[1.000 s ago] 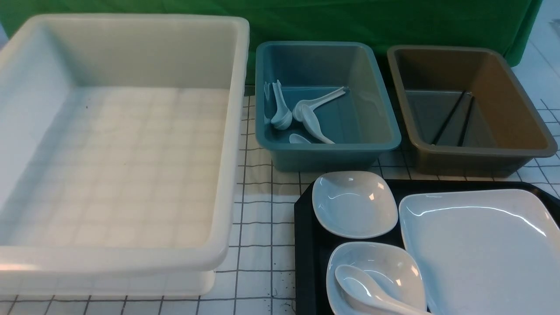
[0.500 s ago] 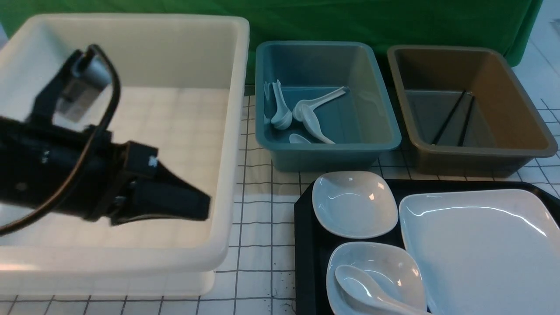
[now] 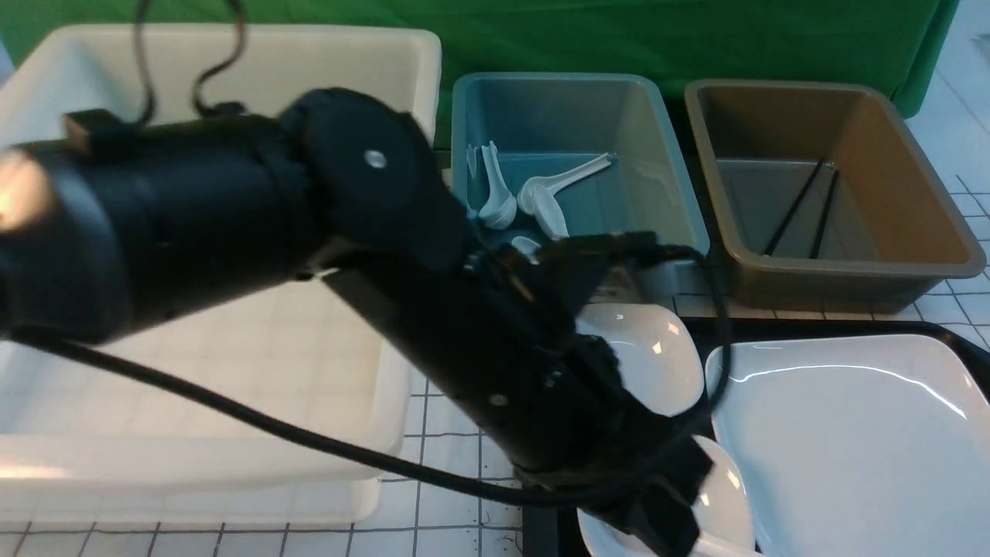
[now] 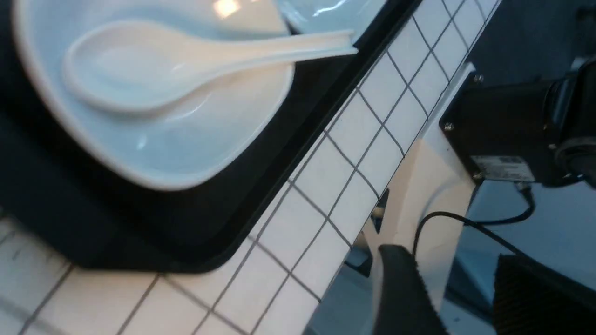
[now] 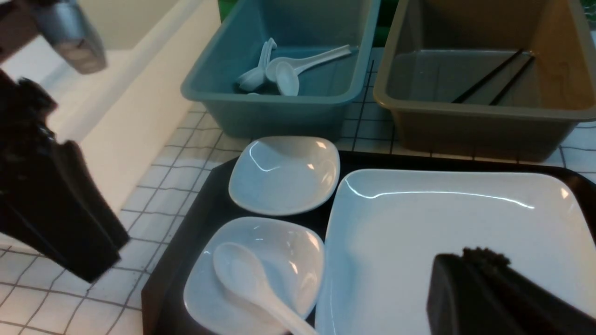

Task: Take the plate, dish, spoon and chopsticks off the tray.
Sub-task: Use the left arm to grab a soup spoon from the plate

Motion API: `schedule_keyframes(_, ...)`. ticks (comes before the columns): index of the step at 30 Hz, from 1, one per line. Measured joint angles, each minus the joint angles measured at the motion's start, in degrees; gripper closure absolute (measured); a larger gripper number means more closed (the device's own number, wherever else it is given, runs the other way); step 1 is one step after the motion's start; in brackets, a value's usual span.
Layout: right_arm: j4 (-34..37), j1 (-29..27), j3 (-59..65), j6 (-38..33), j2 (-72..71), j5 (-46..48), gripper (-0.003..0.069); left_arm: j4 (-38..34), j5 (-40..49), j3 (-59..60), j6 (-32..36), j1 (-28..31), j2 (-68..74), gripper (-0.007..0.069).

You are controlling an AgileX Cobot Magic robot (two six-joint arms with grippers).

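The black tray carries the large white plate, a far small dish and a near dish. The white spoon lies in the near dish. My left gripper hangs over that dish's near-left side. In the left wrist view the left gripper is open with nothing between its fingers. My right gripper hovers short of the plate, its fingers pressed together and holding nothing. Black chopsticks lie in the brown tub.
A big white tub fills the left side, with the left arm stretched across it. Behind the tray stand a blue tub holding several white spoons and a brown tub. A green cloth backs the gridded table.
The left arm swung in from the left, over the white tub, to above the tray's near dish. Its jaws went from together to apart. Nothing on the tray moved.
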Motion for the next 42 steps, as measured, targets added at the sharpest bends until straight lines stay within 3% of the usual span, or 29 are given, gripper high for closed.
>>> schedule_keyframes(5,0.0,0.0,0.0,0.0,0.0,1.2,0.0605,1.9,-0.5,-6.8,4.0,-7.1,7.2,0.0207)
schedule_keyframes(10,0.0,0.0,0.0,0.0,0.0,3.0,0.0597,6.5,-2.9,-10.7,19.2,-12.7,12.3,0.0162)
schedule_keyframes(11,0.0,0.0,0.0,0.0,0.0,3.1,0.0597,6.9,-3.0,-10.7,19.8,-12.9,12.4,0.0162)
schedule_keyframes(13,0.0,0.0,0.0,-0.2,0.0,3.6,0.0592,14.1,-5.3,-10.7,24.2,-15.8,13.5,0.0163)
schedule_keyframes(17,0.0,0.0,0.0,-0.2,0.0,4.0,0.0589,24.7,-9.1,-10.7,26.3,-18.9,15.3,0.0181)
schedule_keyframes(21,0.0,0.0,0.3,-0.2,0.1,4.0,0.0587,29.5,-12.5,-10.7,28.6,-20.6,17.2,0.0201)
schedule_keyframes(32,0.0,0.0,4.0,0.0,0.1,5.2,0.0585,30.6,-26.1,-10.7,30.4,-21.0,20.4,0.0232)
schedule_keyframes(42,0.0,0.0,4.0,0.0,0.1,5.6,0.0585,32.7,-27.4,-10.7,30.5,-21.0,23.5,0.0301)
